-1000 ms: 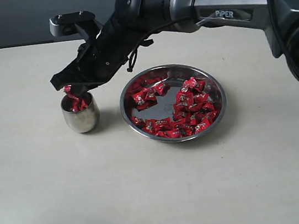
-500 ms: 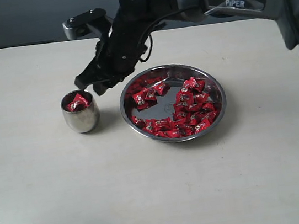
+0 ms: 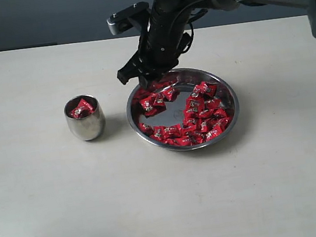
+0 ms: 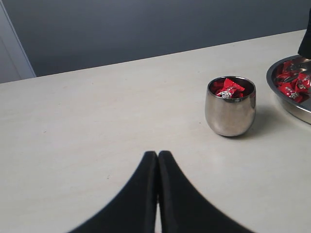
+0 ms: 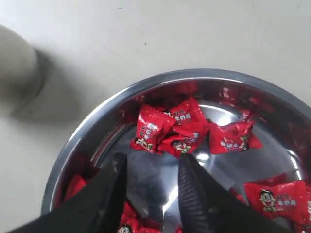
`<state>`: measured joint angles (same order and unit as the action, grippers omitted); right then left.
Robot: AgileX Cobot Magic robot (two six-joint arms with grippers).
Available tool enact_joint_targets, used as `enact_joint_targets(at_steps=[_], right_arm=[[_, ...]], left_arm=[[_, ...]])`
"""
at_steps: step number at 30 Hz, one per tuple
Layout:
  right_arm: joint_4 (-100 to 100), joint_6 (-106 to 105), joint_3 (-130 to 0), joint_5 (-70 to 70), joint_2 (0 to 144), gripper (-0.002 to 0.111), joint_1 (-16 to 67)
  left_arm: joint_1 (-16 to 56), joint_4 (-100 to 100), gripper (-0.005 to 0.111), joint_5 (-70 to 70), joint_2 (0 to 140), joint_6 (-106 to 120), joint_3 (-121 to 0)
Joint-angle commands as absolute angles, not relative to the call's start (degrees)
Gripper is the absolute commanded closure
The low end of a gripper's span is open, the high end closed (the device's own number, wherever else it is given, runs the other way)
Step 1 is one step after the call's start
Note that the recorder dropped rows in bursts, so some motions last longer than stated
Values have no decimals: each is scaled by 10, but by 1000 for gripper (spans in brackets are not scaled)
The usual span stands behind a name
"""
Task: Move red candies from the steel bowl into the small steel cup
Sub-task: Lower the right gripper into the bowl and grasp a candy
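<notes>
Though blurry, small steel cup [image 5: 14, 63] half-cropped.

Light is soft and even, apparently from overhead. The pale matte tabletop [image 3: 159, 212] is bright, nothing blown out. The wide shallow stainless steel bowl [image 3: 237, 104] throws a faint, soft-edged shadow on its side away from the small rounded steel cup [image 3: 86, 124]; the cup's shadow falls toward the bowl. White glare patches on the bowl's bare floor. Exterior and left wrist views are sharp. Right wrist view is softer: the red crinkled-wrapper candies [image 5: 182, 128] in the bowl are readable, the cup beside the bowl is a grey smear.
</notes>
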<state>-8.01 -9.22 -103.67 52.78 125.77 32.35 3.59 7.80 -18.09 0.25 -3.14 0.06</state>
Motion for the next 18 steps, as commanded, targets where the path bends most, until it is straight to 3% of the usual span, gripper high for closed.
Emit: enact_joint_targets(at_steps=[1, 18], right_arm=[[-97, -91, -1038, 516, 1287, 73, 320], [-120, -91, -1038, 472, 1339, 73, 320]], left_arm=[[42, 78, 106, -177, 0, -35, 0], [42, 78, 106, -177, 0, -35, 0]])
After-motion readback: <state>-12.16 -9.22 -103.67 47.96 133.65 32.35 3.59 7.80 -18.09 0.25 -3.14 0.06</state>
